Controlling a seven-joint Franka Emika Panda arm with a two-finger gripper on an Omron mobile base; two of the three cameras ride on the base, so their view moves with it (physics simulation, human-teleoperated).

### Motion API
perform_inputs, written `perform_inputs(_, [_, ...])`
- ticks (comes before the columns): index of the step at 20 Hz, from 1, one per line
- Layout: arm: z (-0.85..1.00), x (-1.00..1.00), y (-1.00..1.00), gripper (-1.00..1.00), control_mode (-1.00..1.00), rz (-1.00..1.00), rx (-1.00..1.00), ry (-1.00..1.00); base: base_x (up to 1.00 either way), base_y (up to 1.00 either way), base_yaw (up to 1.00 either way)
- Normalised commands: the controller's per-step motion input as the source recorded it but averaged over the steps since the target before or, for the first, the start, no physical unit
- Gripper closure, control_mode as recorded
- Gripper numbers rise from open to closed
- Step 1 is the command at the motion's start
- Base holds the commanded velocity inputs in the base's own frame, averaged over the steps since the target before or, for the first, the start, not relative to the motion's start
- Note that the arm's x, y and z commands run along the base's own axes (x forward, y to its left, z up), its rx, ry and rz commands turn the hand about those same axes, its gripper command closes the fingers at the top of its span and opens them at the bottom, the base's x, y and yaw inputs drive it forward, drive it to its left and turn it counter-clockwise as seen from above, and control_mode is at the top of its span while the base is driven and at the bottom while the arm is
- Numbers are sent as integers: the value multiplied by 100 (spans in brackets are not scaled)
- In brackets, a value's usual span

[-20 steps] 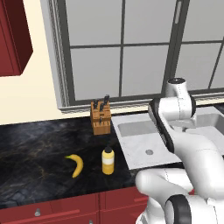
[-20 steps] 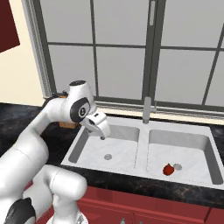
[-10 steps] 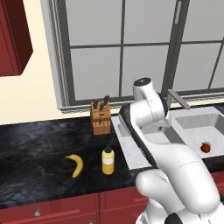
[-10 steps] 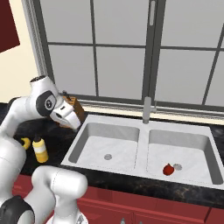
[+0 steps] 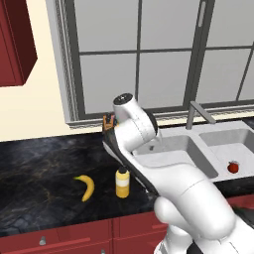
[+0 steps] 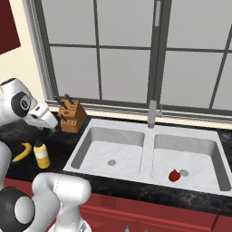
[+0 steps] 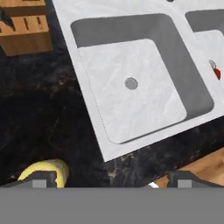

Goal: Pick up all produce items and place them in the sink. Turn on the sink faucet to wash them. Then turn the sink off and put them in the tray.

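Note:
The curved yellow banana (image 5: 85,187) (image 6: 21,152) lies on the black counter, left of the yellow squeeze bottle (image 5: 122,182) (image 6: 41,155). The small red fruit (image 6: 174,175) (image 5: 233,167) (image 7: 216,72) rests in the right basin of the sink (image 6: 136,136) (image 7: 96,144), near its drain. The faucet (image 6: 152,114) (image 5: 196,114) stands behind the divider. My gripper (image 6: 53,128) (image 7: 111,181) hangs open and empty over the counter, left of the sink and above the bottle. A yellow rounded shape (image 7: 43,171) sits at the hand view's bottom left; I cannot tell whether it is bottle or banana. The blue tray is out of view.
A wooden knife block (image 6: 71,116) (image 7: 24,30) (image 5: 108,121) stands at the back of the counter, just left of the sink and close to my hand. A window runs behind the counter. Red cabinets sit below, and wooden floor (image 7: 201,168) lies past the counter's front edge.
My arm has swung left, from above the left basin to above the counter by the knife block and bottle. The red fruit stays in the right basin.

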Motion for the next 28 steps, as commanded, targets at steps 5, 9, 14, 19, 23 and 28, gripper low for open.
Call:
perform_inputs(5, [0, 10, 100, -100, -100, 19, -3, 4, 0, 0, 0])
perform_inputs(9, [-15, -2, 100, -100, -100, 18, -7, 0, 0, 0, 0])
perform_inputs(14, [-42, -5, 64, -100, -100, 13, -7, 1, 0, 0, 0])
perform_inputs(19, [-43, 10, 39, -100, -100, 6, -2, 10, 0, 0, 0])
perform_inputs(23, [-40, 18, 16, -100, -100, 0, 0, 11, 0, 0, 0])
perform_inputs(28, [-43, 11, 7, -100, -100, 0, -2, 4, 0, 0, 0])
